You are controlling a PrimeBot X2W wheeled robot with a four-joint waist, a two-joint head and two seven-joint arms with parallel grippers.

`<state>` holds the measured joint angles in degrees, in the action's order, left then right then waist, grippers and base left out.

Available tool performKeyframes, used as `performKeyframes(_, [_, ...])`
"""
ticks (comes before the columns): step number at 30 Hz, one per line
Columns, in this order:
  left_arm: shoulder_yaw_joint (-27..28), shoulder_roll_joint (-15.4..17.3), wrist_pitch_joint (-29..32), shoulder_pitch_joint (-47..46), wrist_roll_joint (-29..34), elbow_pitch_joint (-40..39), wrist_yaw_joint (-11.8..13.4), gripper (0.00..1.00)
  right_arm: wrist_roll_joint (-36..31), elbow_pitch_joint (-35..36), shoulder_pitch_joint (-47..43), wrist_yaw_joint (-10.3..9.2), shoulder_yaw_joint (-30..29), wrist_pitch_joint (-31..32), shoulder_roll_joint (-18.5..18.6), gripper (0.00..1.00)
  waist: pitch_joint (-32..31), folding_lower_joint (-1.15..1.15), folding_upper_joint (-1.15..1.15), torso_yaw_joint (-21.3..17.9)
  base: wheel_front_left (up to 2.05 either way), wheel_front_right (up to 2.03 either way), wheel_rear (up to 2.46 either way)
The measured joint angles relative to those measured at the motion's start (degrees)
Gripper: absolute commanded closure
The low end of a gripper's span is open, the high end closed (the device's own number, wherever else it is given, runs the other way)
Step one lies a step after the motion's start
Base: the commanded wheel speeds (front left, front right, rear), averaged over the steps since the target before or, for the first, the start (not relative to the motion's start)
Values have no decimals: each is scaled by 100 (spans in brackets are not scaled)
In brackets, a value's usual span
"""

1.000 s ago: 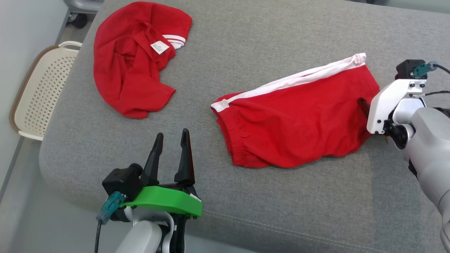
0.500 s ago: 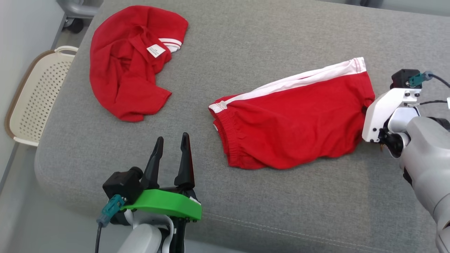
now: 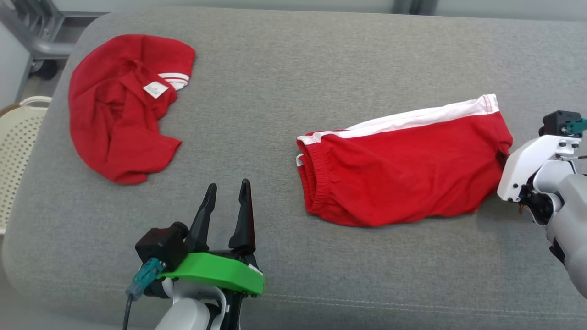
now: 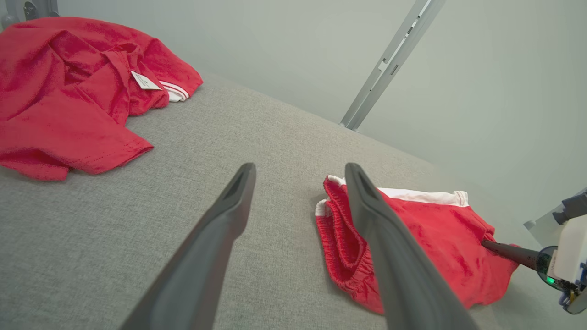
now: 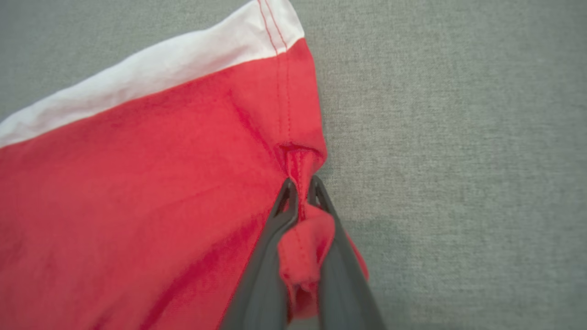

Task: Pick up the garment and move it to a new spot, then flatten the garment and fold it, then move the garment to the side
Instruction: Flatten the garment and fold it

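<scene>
Head view, nearest at 7 o'clock: the left gripper (image 3: 227, 199) hangs with fingers spread, holding nothing, over the grey cushion (image 3: 284, 68). At 3 o'clock the shorts (image 3: 403, 169) lie on the cushion, the right gripper (image 5: 300, 189) pinched tight on their hem at the right edge. Farthest, at 10 o'clock, a crumpled shirt (image 3: 119, 105) lies well apart.

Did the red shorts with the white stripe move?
Yes. The right claw, shut on the shorts, has dragged them toward the robot's right: the grey gap between them and the crumpled red shirt is wider than before.
</scene>
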<state>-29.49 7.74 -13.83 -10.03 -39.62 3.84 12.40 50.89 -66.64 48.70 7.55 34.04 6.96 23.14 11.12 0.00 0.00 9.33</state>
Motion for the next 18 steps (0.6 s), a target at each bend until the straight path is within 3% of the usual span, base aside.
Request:
performKeyframes(8, [-91, 68, 65, -9, 63, -130, -2, 0, 260, 44, -212, 0, -238, -269, 67, 100, 39, 0, 0, -303, 0, 0, 0])
performKeyframes(18, [-122, 141, 138, -19, 75, -182, 22, 0, 408, -91, -298, -1, -396, -521, 13, 100, -81, 0, 0, -367, 0, 0, 0])
